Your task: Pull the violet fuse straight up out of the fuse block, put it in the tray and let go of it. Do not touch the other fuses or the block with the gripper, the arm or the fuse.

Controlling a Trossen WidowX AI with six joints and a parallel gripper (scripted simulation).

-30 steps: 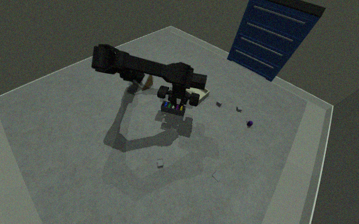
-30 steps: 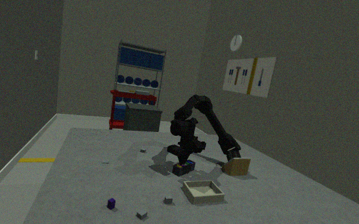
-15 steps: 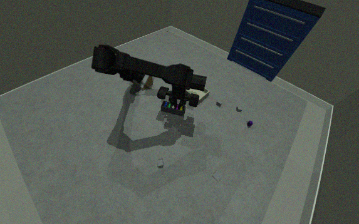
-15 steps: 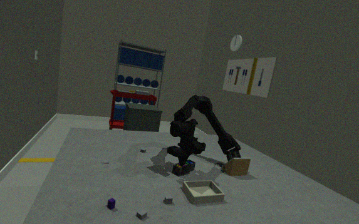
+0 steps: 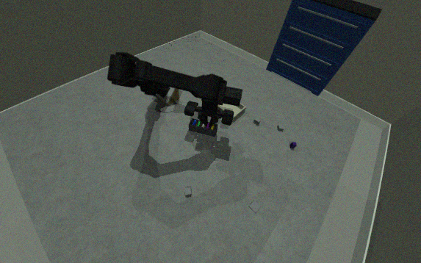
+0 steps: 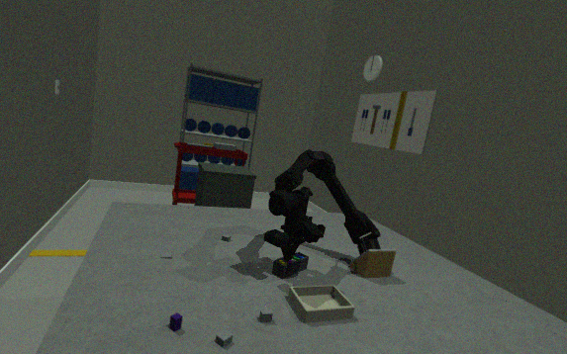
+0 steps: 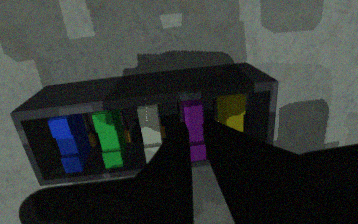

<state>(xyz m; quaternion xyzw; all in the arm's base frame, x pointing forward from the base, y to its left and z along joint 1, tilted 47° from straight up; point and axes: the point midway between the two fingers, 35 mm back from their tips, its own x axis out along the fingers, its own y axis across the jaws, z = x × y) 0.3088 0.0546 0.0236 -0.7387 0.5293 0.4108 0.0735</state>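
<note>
The dark fuse block (image 5: 203,129) (image 6: 285,270) (image 7: 170,82) stands on the table. Its row holds a blue fuse (image 7: 67,145), a green fuse (image 7: 108,139), a white fuse (image 7: 150,134), the violet fuse (image 7: 195,122) and a yellow fuse (image 7: 231,107). My gripper (image 5: 209,122) (image 6: 289,255) (image 7: 194,129) points down at the block, shut on the violet fuse, which sits in its slot. The fingers reach between its neighbours and hide parts of the white and yellow fuses; whether they touch them I cannot tell. The pale tray (image 5: 243,108) (image 6: 329,314) stands near the block, with no fuse visible in it.
A wooden wedge (image 5: 175,96) (image 6: 375,263) stands by the arm's base. Two small grey brackets (image 5: 256,122) (image 6: 265,316) and a small purple block (image 5: 293,145) (image 6: 175,322) lie beyond the tray. A small pale piece (image 5: 188,192) (image 6: 226,238) lies on the block's other side.
</note>
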